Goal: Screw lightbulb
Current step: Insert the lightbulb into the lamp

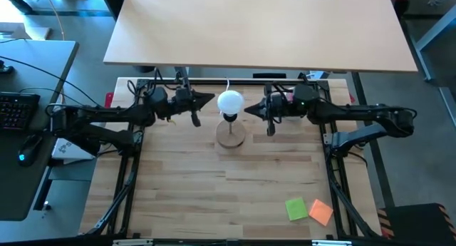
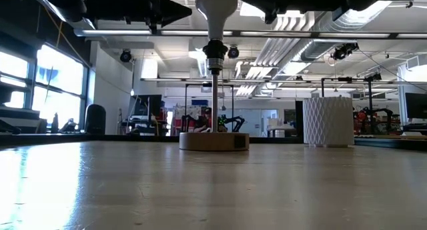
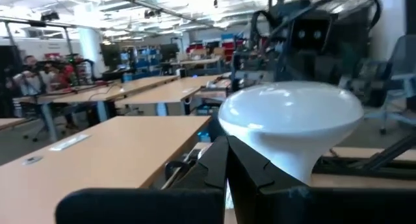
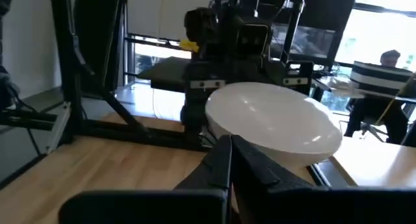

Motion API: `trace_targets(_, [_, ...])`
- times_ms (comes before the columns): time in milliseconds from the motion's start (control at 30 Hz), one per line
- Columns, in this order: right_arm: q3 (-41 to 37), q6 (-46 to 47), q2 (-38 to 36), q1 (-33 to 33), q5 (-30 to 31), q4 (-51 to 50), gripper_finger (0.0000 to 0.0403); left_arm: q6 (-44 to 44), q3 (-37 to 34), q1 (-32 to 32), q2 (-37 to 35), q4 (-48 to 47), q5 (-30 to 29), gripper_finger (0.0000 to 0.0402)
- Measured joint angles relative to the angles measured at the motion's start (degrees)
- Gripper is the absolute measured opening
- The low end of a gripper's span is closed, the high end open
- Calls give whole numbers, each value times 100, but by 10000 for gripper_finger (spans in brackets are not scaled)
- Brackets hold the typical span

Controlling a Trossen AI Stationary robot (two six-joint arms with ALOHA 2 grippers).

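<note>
Bulb (image 1: 230,100) is seen upright in the black socket (image 2: 215,59) of a lamp whose thin stem rises from a round wooden base (image 1: 231,137), near the back edge of the table (image 1: 214,196), midway between the two arms. Its white globe is flanked by the left gripper (image 1: 204,101) on one side and the right gripper (image 1: 253,108) on the other, both level with the globe and just beside it; contact cannot be told. Both grippers are clenched, fingers pressed together, with nothing grasped. In each wrist view the closed fingertips (image 3: 227,160) are pointed at the underside of the globe. A white ribbed cylinder (image 2: 327,121) is seen in the low view to one side. Green and orange sticky notes (image 1: 309,209) are laid near the table's front right corner.
</note>
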Motion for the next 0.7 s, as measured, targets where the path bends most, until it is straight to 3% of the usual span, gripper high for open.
trace_targets(200, [-1,15,176,-236,54,318,0,-120,0,-56,21,43,463,0])
trace_targets(433, [-1,384,174,-644,289,340,0,-139,0,-447,4,24,487,0])
trace_targets(567, [-5,378,114,-702,759,193,0,38,0,-609,-37,-155,113,0])
trace_targets(700, [-5,224,-116,-571,713,-64,0,291,2,-660,-208,-530,-706,0])
